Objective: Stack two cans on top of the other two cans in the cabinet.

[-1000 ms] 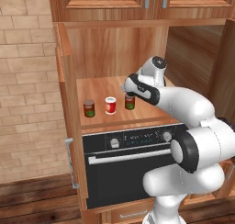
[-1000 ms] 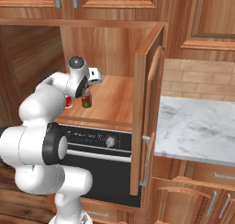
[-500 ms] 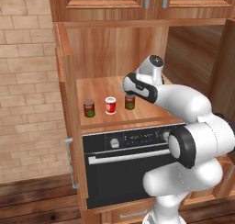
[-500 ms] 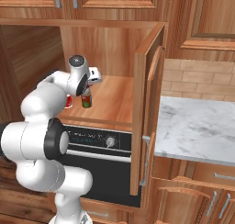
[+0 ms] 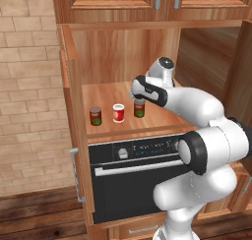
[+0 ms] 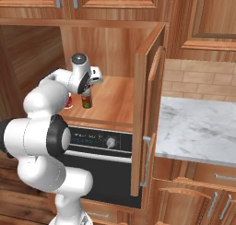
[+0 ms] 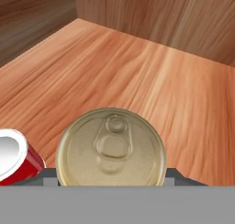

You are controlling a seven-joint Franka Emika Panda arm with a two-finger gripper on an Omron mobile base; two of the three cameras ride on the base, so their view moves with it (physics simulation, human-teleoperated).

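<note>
The cabinet (image 5: 118, 52) is standing open, its shelf (image 5: 162, 117) carrying three upright tins in a row. The pincer (image 5: 138, 94) is hovering directly over the right dark can (image 5: 139, 108), presumably aligning for a placement or a grasp; its spread cannot be told. One red-and-white can (image 5: 118, 113) is sitting between the right dark can and the left dark can (image 5: 95, 116), unstacked.

Even, bright rendered light, faint soft shadows, no glare, everything sharp.
</note>
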